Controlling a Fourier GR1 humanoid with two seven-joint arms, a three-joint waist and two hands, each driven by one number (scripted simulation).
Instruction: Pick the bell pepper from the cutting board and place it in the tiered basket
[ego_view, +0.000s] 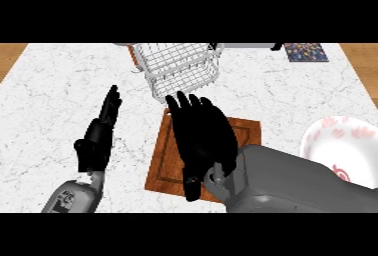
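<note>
The wooden cutting board (246, 131) lies on the marble counter in the middle of the head view. My right hand (201, 135) hovers over the board's left half with its fingers straight, pointing towards the white wire tiered basket (181, 67) just beyond. No bell pepper shows on the board or in the basket; the hand hides much of the board. My left hand (98, 135) rests open on the left, fingers pointing away, apart from the board.
A white plate with pink markings (336, 142) sits at the right, partly behind my right forearm. A dark patterned item (306, 51) lies at the counter's far right edge.
</note>
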